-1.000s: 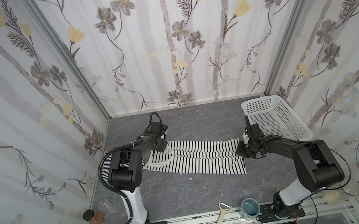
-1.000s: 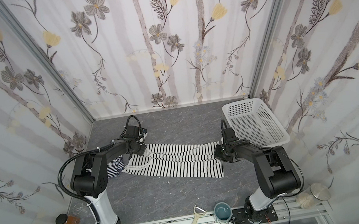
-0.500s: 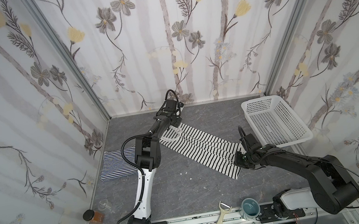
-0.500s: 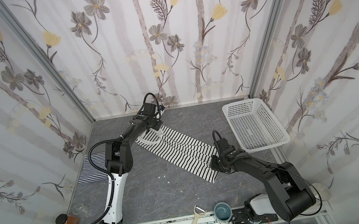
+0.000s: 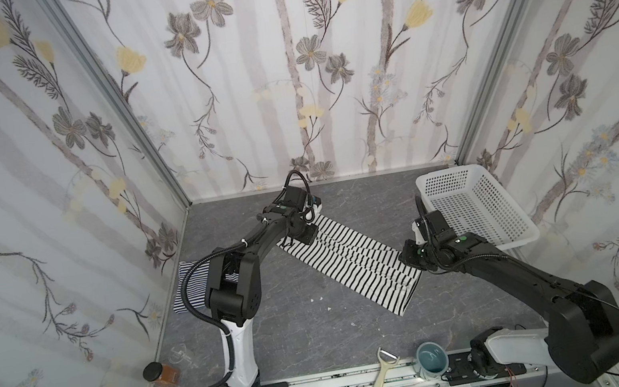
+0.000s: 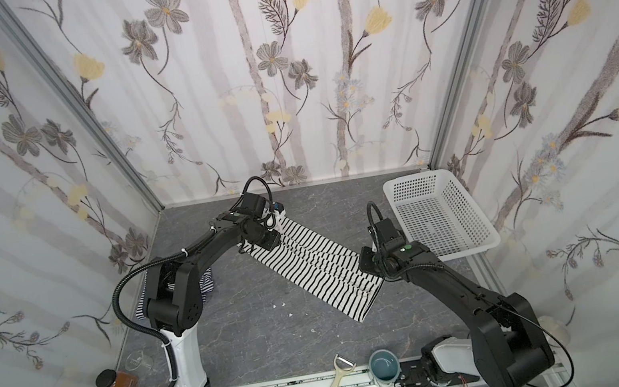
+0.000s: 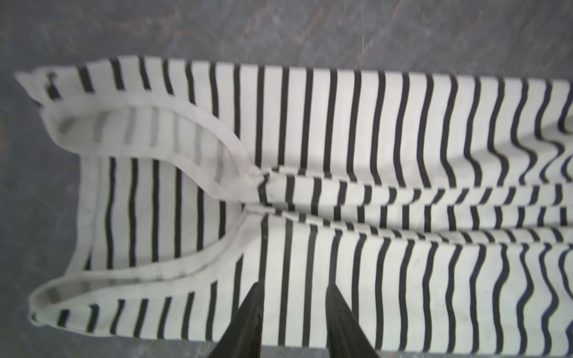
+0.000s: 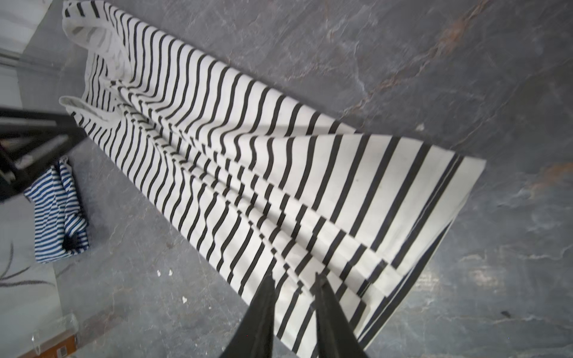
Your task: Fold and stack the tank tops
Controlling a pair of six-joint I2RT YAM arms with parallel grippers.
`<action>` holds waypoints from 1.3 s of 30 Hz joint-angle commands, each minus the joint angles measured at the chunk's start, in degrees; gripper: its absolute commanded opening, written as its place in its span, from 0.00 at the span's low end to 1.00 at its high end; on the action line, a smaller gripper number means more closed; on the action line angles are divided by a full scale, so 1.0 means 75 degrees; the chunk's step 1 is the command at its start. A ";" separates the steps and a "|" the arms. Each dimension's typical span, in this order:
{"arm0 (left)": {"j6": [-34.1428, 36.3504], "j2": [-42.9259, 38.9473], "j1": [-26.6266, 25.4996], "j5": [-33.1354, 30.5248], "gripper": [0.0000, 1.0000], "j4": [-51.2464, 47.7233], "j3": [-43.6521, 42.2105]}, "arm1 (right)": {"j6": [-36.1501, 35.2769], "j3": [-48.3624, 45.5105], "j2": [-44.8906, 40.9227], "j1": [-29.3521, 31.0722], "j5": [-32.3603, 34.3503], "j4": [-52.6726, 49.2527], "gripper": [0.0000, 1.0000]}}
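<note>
The white tank top with black stripes (image 5: 352,263) (image 6: 311,270) lies stretched on a diagonal across the grey table, straps far, hem near. My left gripper (image 5: 308,237) (image 7: 294,286) is over its strap end by a side edge, jaws apart, with flat cloth (image 7: 372,124) showing between them. My right gripper (image 5: 409,261) (image 8: 294,276) is over the hem end, jaws narrowly apart, and lengthwise pleats in the cloth (image 8: 248,155) run up to its tips. The navy-striped tank top (image 5: 188,289) (image 8: 55,210) lies at the left, partly hidden behind my left arm.
A white perforated basket (image 5: 447,172) (image 6: 414,178) stands at the back right, close to my right arm. Along the front edge lie a peeler (image 5: 382,372), a blue cup (image 5: 430,358) and, at the left, a brown jar with a black lid (image 5: 159,374).
The white striped top swung from lying across the table to a diagonal. My left gripper went to the far back with the strap end; my right came nearer with the hem end.
</note>
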 commanded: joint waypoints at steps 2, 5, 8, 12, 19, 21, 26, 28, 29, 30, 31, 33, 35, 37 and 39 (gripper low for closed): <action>-0.0012 -0.0203 -0.0228 -0.0039 0.35 0.0507 -0.0646 | -0.0531 0.0487 0.1087 -0.0312 -0.0024 0.0531 0.24; -0.0073 -0.0187 -0.0306 -0.0176 0.35 0.0678 -0.0895 | -0.0679 0.0847 0.1887 -0.0360 0.0076 0.0680 0.24; -0.0080 -0.0093 -0.0329 -0.0428 0.35 0.0727 -0.0975 | -0.0811 0.1034 0.2460 -0.0412 0.0212 0.0690 0.24; 0.0103 0.0160 -0.0330 -0.0897 0.35 0.0745 -0.0916 | -0.0807 0.0752 0.2812 -0.0360 0.0144 0.0875 0.23; 0.0333 0.0953 -0.0251 -0.1380 0.35 0.0753 -0.0244 | -0.0246 -0.0440 0.2537 0.0384 0.0125 0.1400 0.23; 0.0443 0.1162 -0.0249 -0.1475 0.35 0.0747 0.0014 | -0.0048 -0.0819 0.2344 0.0692 0.0184 0.1428 0.23; 0.0835 0.1824 -0.0194 -0.1944 0.35 0.0740 0.0859 | 0.0537 -0.1298 0.1771 0.1468 0.0277 0.1340 0.23; 0.0971 0.2075 -0.0166 -0.2127 0.35 0.0732 0.1222 | 0.0775 -0.1412 0.1567 0.1801 0.0292 0.1295 0.24; 0.1035 0.2159 -0.0166 -0.2223 0.35 0.0732 0.1364 | 0.0908 -0.1437 0.1506 0.1945 0.0302 0.1277 0.24; 0.1088 0.2257 -0.0166 -0.2322 0.35 0.0728 0.1505 | 0.1048 -0.1466 0.1458 0.2107 0.0291 0.1301 0.24; 0.1120 0.2352 -0.0166 -0.2419 0.36 0.0724 0.1653 | 0.1236 -0.1500 0.1430 0.2334 0.0220 0.1380 0.24; 0.1132 0.2448 -0.0183 -0.2531 0.36 0.0727 0.1848 | 0.1509 -0.1421 0.1495 0.2803 0.0130 0.1418 0.24; 0.1096 0.2419 -0.0177 -0.2492 0.36 0.0711 0.1899 | 0.1788 -0.1257 0.1588 0.3293 0.0058 0.1405 0.24; 0.1095 0.2249 -0.0201 -0.2410 0.36 0.0716 0.1767 | 0.2030 -0.1042 0.1640 0.3714 -0.0001 0.1311 0.24; 0.1093 0.1998 -0.0203 -0.2339 0.36 0.0711 0.1531 | 0.2155 -0.0859 0.1561 0.4130 0.0082 0.1086 0.24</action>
